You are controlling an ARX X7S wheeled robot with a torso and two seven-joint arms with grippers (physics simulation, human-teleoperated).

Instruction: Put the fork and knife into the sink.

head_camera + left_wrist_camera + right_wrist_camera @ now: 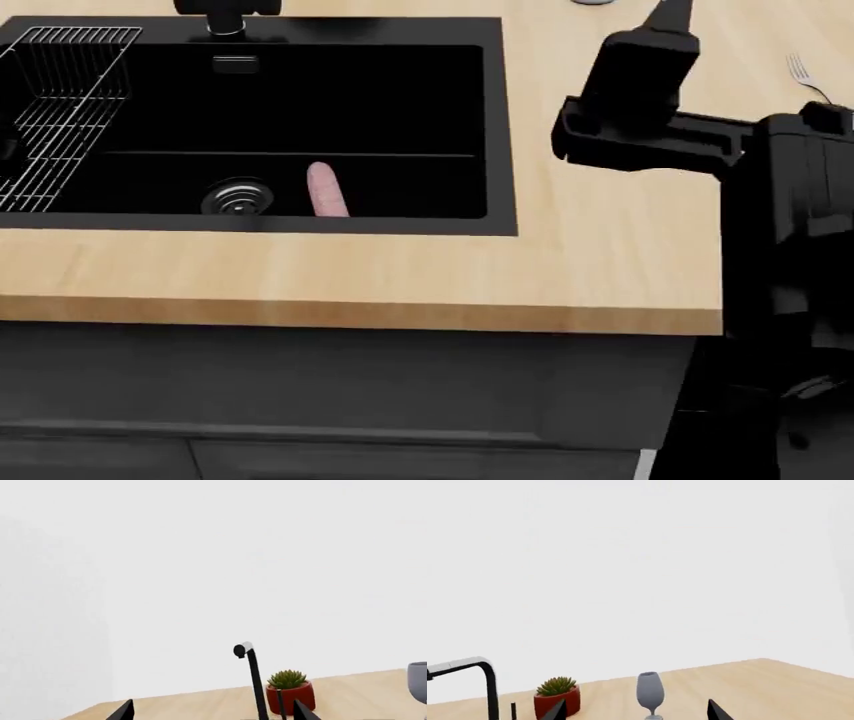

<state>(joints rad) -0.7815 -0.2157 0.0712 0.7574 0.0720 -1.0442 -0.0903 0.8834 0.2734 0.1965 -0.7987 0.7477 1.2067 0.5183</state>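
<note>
In the left wrist view, the left gripper (212,711) shows only as two dark fingertips (123,712) poking in at the frame's edge, set wide apart with nothing between them — the pincer stands open. The camera looks level across the wooden countertop (360,692) toward a blank white wall. Between the tips stand the black faucet (252,680), its spout end pale, and a succulent in a red pot (289,690). A grey glass (418,680) is cut off at the picture's side. No cutlery shows here.

In the head view, the right arm (667,110) reaches forward over the counter beside the sink (497,120), its dark links bulky and its gripper out of frame past the top edge. The left arm is barely seen, at the left edge. The sink holds a pink sausage (327,190) lying just beside the round steel drain (238,197), and a wire rack (60,110) sits at its far-left side. The fork (809,76) lies on the counter at the right, well apart from the sink, only its tines and a short stretch of handle visible before the arm hides the rest. The knife cannot be found.

In the right wrist view, the right gripper (635,711) likewise shows just two dark tips (714,711) spread wide — open and empty. Beyond them stand a grey wine glass (650,692), the potted succulent (557,696) and the faucet (474,680), partly cut off.
</note>
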